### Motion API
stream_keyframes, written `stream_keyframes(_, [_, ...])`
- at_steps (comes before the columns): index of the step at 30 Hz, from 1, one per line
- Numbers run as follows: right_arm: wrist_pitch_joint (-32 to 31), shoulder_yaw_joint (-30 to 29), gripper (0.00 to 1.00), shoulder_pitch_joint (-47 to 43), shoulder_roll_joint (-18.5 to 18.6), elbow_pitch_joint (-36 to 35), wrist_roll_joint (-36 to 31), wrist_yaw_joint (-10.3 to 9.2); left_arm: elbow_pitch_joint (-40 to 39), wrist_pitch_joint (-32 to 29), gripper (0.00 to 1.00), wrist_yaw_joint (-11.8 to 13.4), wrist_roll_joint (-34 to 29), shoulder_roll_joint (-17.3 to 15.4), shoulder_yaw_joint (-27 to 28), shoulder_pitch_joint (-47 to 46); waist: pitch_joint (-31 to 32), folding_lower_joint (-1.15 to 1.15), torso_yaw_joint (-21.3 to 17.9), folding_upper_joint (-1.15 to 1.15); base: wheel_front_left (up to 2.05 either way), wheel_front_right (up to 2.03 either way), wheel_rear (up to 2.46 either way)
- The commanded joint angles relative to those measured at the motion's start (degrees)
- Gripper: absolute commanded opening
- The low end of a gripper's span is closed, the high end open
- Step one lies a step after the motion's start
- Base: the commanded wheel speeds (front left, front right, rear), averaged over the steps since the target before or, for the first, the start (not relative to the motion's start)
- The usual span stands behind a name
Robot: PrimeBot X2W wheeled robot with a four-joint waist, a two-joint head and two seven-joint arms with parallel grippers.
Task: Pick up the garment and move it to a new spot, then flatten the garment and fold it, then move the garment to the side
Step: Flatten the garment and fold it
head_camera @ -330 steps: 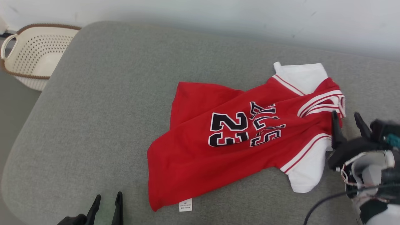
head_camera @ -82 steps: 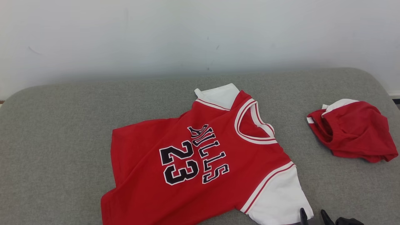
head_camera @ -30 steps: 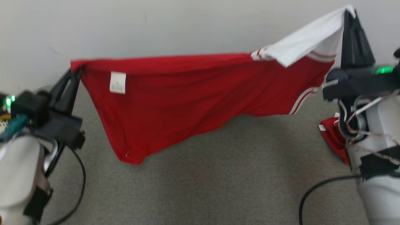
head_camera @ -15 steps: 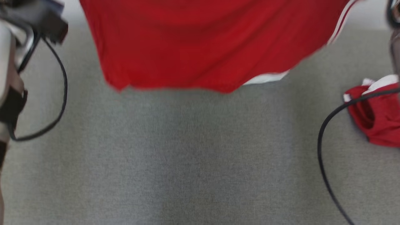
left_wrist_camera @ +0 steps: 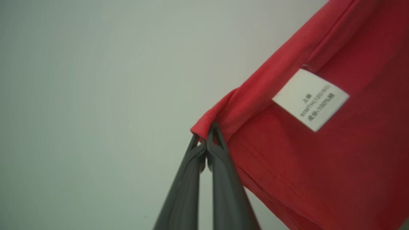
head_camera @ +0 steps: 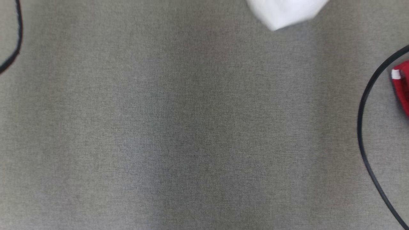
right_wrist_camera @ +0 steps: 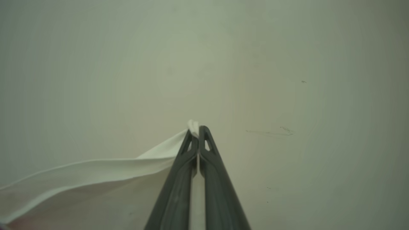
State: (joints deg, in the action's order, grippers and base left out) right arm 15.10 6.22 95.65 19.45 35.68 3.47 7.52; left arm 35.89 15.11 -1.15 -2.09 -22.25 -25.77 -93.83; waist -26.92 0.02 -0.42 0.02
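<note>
Left gripper is seen clamped shut on a hem corner of the jersey, with its two dark fingers pressed together and red cloth pinched at the tips. The fingers are run from 6 o'clock up to mid-frame in the left wrist view and aimed at the pale wall. The red body is spread from the tips out to 1–5 o'clock. A white label is seen at 2 o'clock, just under the hem fold.

Right gripper is likewise closed, and the edge of the jersey's white sleeve is nipped between its tips. The fingers are pointed at the wall, and the sleeve is draped away toward 8 o'clock in the right wrist view. The jersey is thus held in the air by both ends, clear of the grey cushion.

In the head view, only a blurred white tip of the jersey is caught, at 1 o'clock on the top edge. A black cable is curved down the 3–5 o'clock side, and another piece of cable is seen at 10 o'clock. A second red cloth is cut off by the edge at 3 o'clock.

Against half a second ago, the whole head picture has shifted. The red body that was stretched across the top is no longer framed, and bare cushion is seen there. The red cloth is now placed higher and further out on the right edge. One second ago, the same two-ended grip was seen.
</note>
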Motion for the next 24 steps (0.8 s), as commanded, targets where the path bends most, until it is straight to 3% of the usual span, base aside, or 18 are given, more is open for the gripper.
stream_keyframes(1, [0.03,-0.57,0.0,1.12,-0.36,-0.72,-0.68,-0.07,-0.05,0.03,0.0,0.41,0.42,-0.5,0.43,-0.97,-0.49,-0.02,0.14,-0.02,0.0,0.0,0.0])
stream_keyframes(9, [0.0,-0.75,0.0,-2.82,-1.28,0.58,0.33,-0.07,0.38,0.02,0.0,-1.39,3.92,-0.6,0.6,4.4,-3.27,-0.02,-0.87,-0.02,0.0,0.0,0.0])
stream_keyframes(15, [0.03,5.92,0.0,-14.1,0.55,2.73,11.66,-0.07,-0.83,0.03,0.0,-2.25,7.37,-0.52,2.08,14.28,-4.81,-0.02,-2.36,-0.02,0.0,0.0,0.0])
stream_keyframes(24, [0.04,11.01,0.0,-36.95,4.77,-3.3,27.18,-0.07,-5.3,0.03,0.0,-1.72,12.19,2.33,7.73,33.27,-1.49,-0.02,-2.89,-0.02,0.0,0.0,0.0])
